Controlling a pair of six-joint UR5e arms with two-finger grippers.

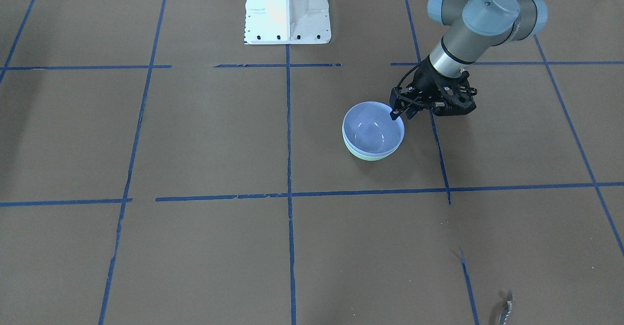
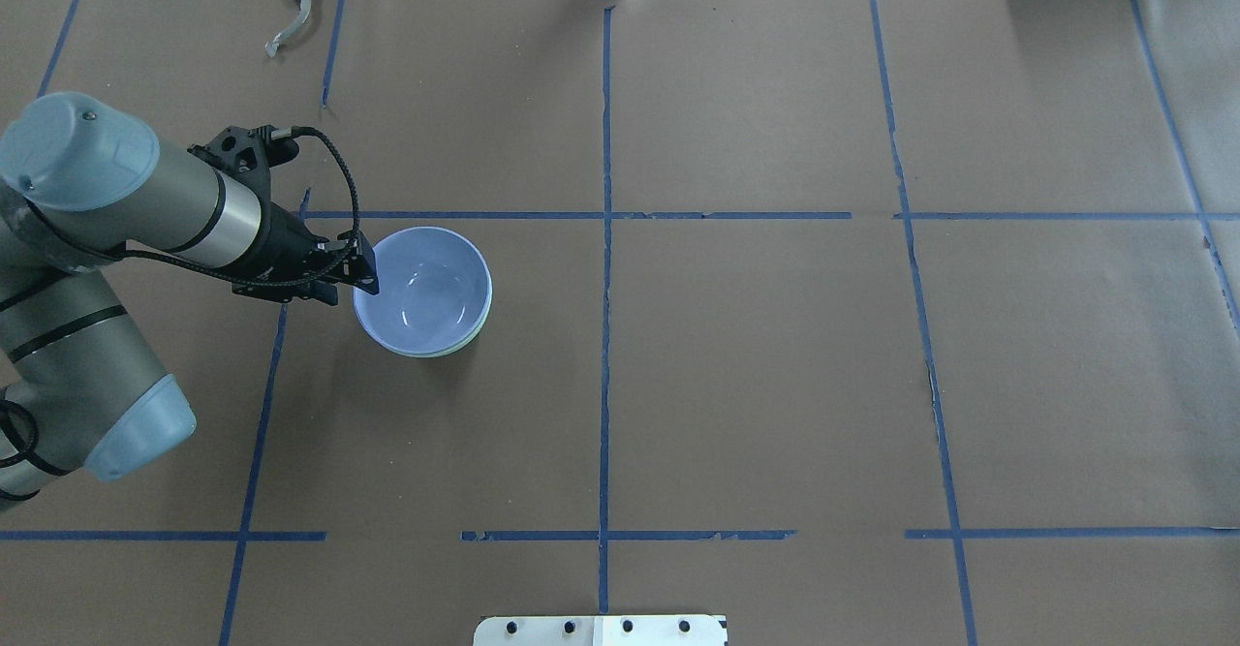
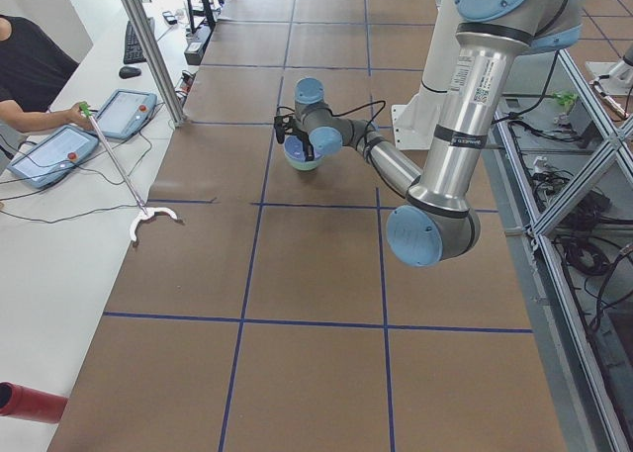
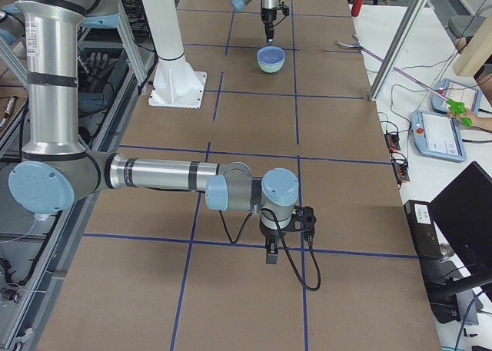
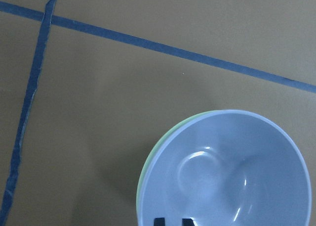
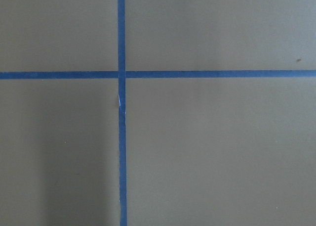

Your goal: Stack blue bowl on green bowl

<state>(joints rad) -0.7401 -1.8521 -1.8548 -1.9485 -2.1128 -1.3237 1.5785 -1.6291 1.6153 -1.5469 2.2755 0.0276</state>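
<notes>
The blue bowl [image 1: 373,127] sits nested inside the green bowl [image 1: 368,156], upright on the brown table; only a thin green edge shows under it. The stack also shows in the overhead view [image 2: 424,290] and the left wrist view [image 5: 227,176], where the green rim [image 5: 148,166] peeks out at the left. My left gripper [image 1: 397,115] hovers at the blue bowl's rim on the robot's left side. Its fingertips [image 5: 159,221] stand a small gap apart astride the bowl's rim, with nothing held between them. My right gripper [image 4: 271,255] points down at bare table far from the bowls; it is open.
The robot's white base [image 1: 287,10] stands at the table's back edge. A white hook tool [image 2: 291,7] lies at the far edge on the left side. Blue tape lines [image 6: 121,107] cross the table. An operator and tablets [image 3: 59,145] are beyond the table.
</notes>
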